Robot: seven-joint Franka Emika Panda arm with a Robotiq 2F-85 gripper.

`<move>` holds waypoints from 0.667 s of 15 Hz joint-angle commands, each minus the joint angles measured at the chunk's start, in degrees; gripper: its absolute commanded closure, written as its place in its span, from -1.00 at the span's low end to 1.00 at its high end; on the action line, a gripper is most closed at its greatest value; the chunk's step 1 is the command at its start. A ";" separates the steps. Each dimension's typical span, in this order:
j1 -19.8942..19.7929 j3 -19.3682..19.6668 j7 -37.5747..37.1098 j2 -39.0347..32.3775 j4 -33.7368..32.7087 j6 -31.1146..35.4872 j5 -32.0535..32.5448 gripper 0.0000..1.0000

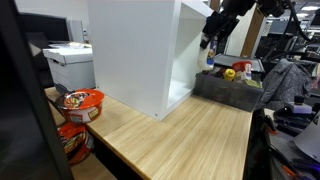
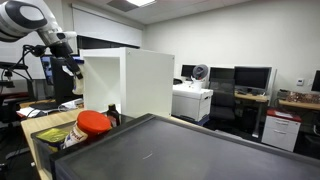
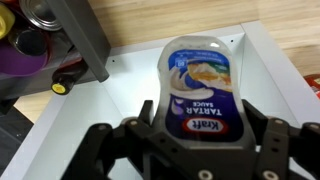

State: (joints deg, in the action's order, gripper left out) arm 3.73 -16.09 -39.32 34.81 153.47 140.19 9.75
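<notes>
Gripper (image 3: 200, 142) clamps the tartar sauce bottle (image 3: 198, 75), centre of wrist view, in front of the white box's open side; steady your wrist, carry it level.

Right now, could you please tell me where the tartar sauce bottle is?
In the wrist view the tartar sauce bottle sits clamped between the jaws, in front of the white box's open side, with the grey bin upper left.

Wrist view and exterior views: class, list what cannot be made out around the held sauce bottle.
Wrist view: lower end of the white plastic Kraft tartar sauce bottle, hidden behind the tool.
Exterior view: contents of the dark grey bin, too small.
</notes>
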 commanded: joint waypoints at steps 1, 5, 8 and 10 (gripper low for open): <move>-1.63 -2.77 -0.06 -0.57 0.44 3.02 0.79 -0.16; -2.12 -4.57 -0.16 -2.48 -0.09 2.59 1.00 -0.16; -2.65 -5.69 -1.64 -4.13 -0.80 3.07 1.20 -0.16; -3.76 -7.04 -4.03 -5.42 -1.03 4.32 1.94 -0.16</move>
State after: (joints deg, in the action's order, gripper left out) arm 2.36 -20.91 -39.91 31.68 153.77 141.82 9.91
